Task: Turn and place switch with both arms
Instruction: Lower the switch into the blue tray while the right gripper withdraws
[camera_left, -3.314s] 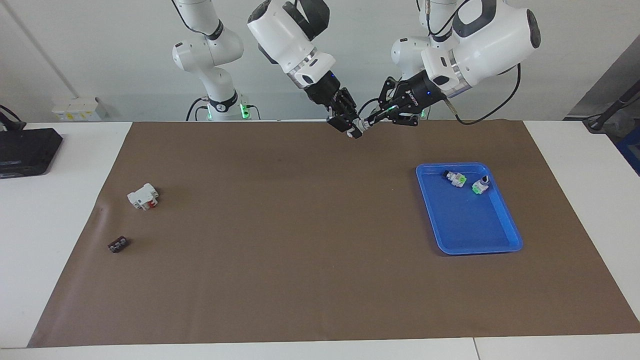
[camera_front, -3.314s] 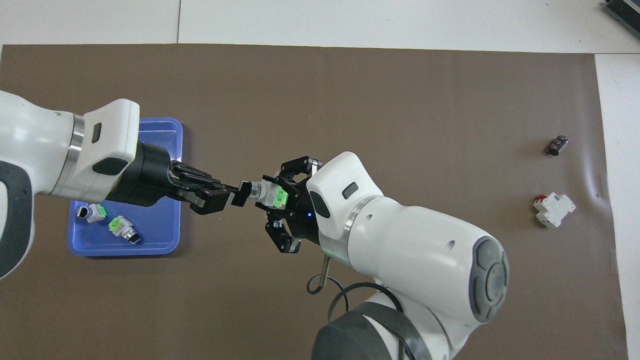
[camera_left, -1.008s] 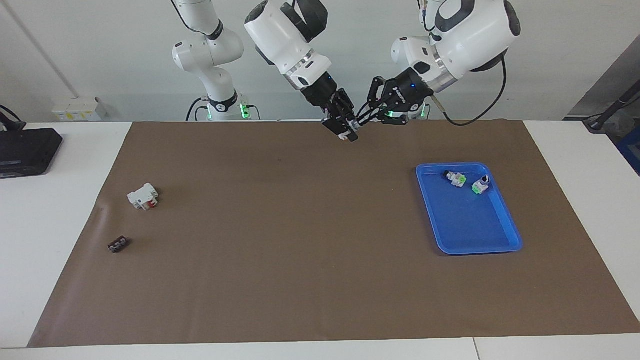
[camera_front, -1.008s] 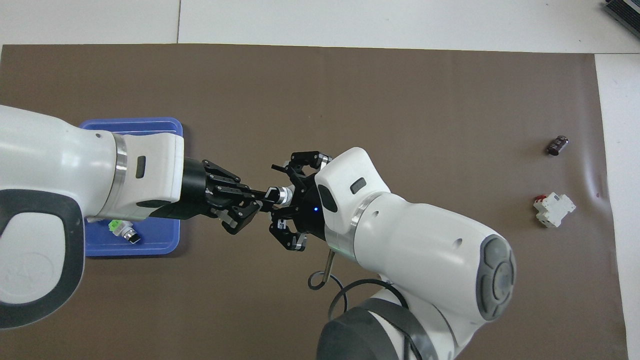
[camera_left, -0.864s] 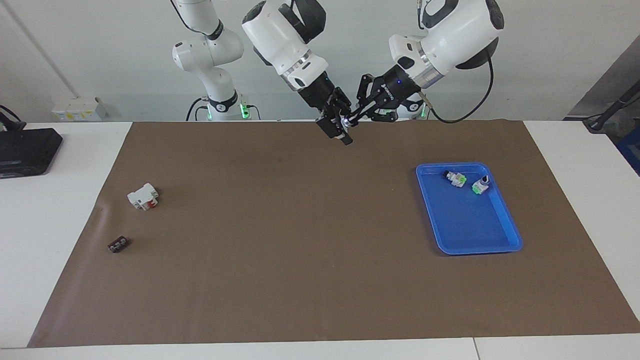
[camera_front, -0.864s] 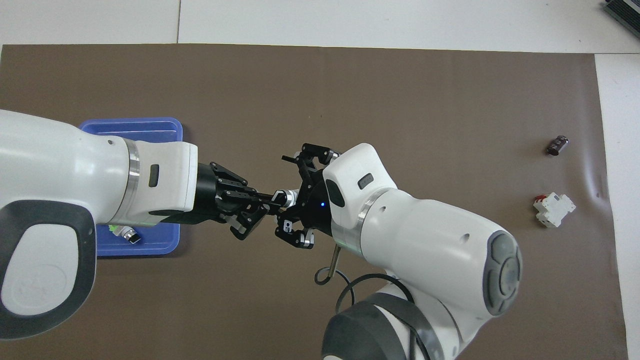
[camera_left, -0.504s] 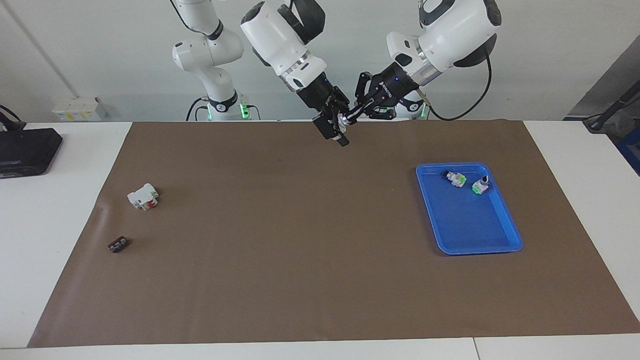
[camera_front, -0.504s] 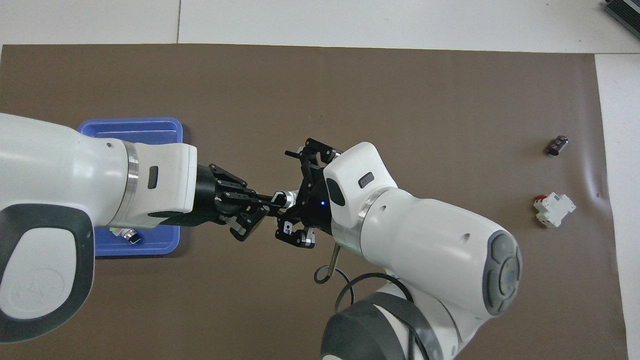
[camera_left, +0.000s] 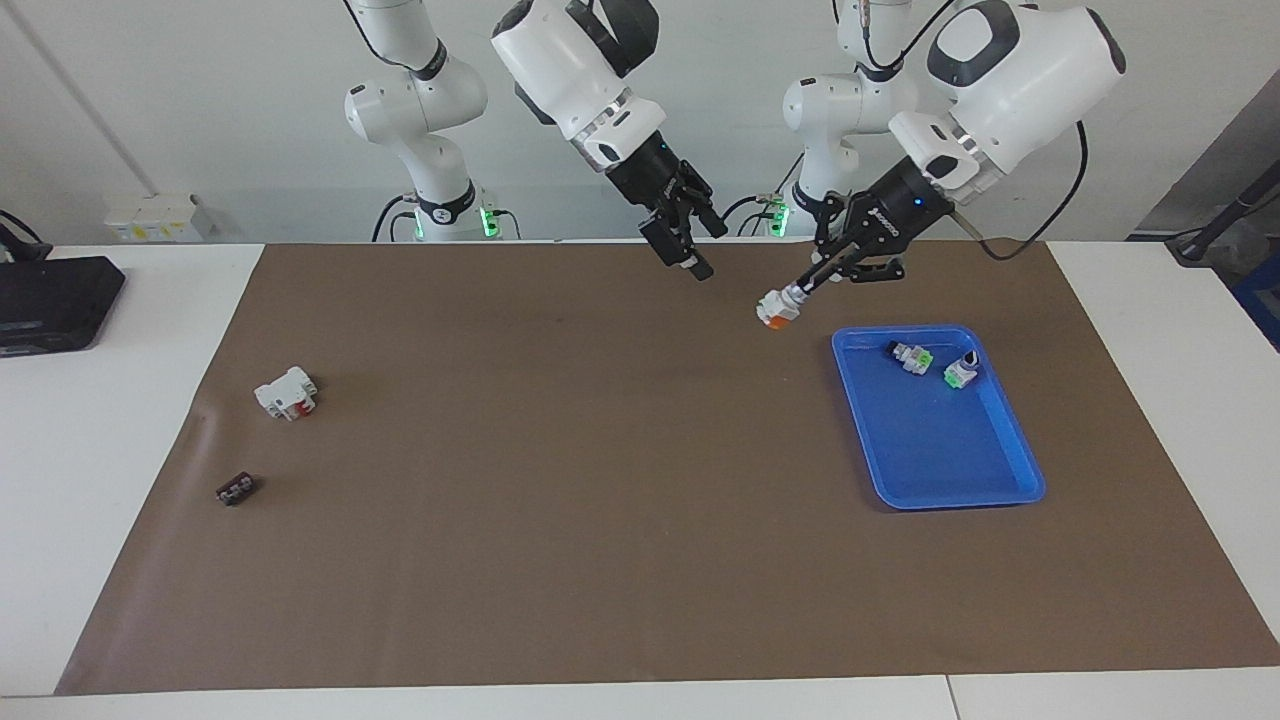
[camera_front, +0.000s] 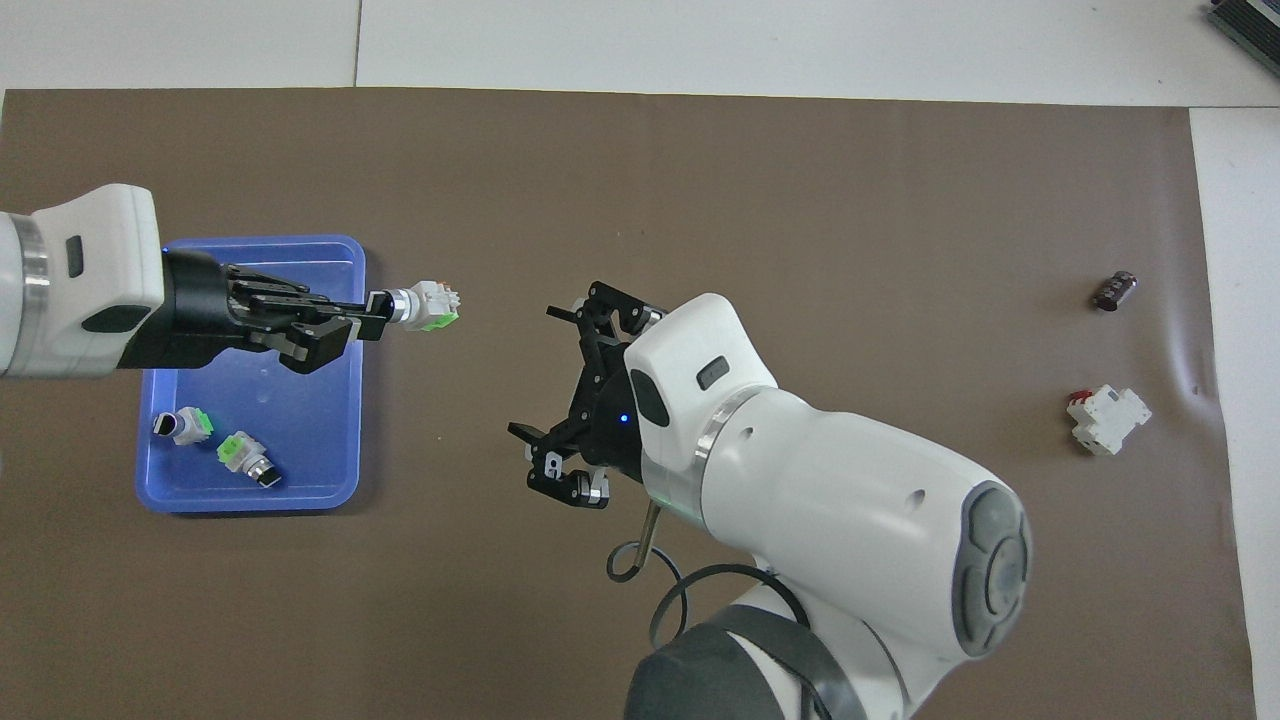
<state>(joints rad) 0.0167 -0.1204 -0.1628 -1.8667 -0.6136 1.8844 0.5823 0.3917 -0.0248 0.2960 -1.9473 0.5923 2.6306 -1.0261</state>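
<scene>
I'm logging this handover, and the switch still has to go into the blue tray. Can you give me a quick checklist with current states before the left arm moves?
1. The left gripper holds the switch by its knob end: ok.
2. The right gripper has let go, fingers open and apart from the switch: ok.
3. Switch is over the blue tray: not ok, it hangs over the brown mat beside the tray.
4. Bare tray floor is free for it: ok, the two green switches lie at the end nearer to the robots.
5. Grip firmness: cannot tell.
</scene>
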